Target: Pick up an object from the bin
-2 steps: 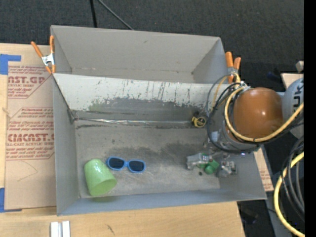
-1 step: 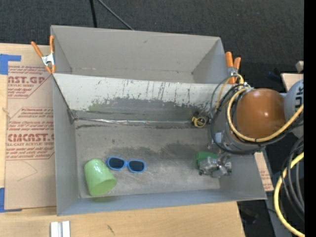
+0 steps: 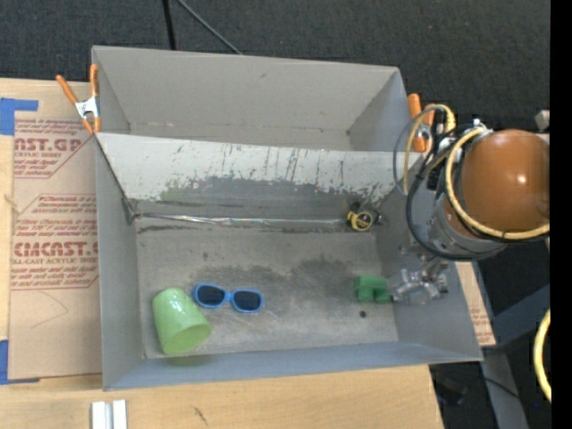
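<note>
In the bin, a cup is lying on its side in the front left corner, with a pair of sunglasses lying just to its right. Well apart from them, a small block is sitting near the right wall, just left of the end effector. Behind the block, a small round thing is resting at the foot of the back wall.
</note>
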Tool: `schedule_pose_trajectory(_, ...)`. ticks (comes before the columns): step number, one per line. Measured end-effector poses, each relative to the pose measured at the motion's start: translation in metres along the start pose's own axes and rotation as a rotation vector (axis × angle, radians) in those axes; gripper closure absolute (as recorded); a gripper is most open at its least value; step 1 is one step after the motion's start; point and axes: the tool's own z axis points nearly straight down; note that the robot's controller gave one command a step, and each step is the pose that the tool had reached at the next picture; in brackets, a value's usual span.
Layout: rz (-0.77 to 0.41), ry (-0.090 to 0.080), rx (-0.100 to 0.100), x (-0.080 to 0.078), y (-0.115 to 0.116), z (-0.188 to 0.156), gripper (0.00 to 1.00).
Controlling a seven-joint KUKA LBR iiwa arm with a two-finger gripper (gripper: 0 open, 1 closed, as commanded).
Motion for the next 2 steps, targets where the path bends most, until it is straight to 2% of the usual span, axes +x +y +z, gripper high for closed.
schedule_pose_trajectory(1,0.000,-0.003,-0.005,-0.001,0.001,0.003,0.00)
schedule_pose_trajectory(2,-0.298,-0.004,-0.006,-0.046,-0.046,0.046,0.00)
